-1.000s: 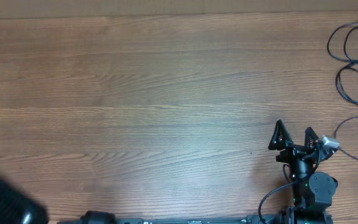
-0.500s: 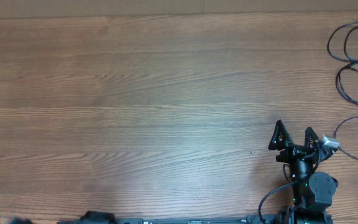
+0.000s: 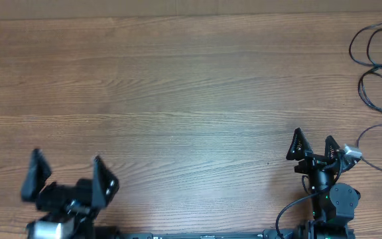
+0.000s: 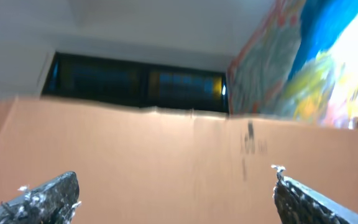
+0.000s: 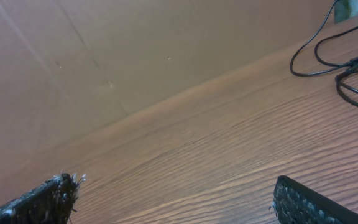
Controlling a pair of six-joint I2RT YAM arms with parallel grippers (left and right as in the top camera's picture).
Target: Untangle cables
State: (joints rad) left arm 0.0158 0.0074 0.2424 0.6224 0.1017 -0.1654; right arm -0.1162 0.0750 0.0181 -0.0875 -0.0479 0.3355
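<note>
Wood-grain tabletop [image 3: 178, 99]: cables [image 3: 377, 66] lie in loose loops at the far right edge. Right tool [image 3: 314, 143], spread wide and holding nothing, is nearer, with the cables far-right of it. Left tool [image 3: 68, 174], also wide, is well apart.

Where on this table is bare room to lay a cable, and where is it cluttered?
The wood table is bare across the middle and left, from the far edge down to the left pincer and right pincer. Crowded only at the right edge, where the cables loop.
</note>
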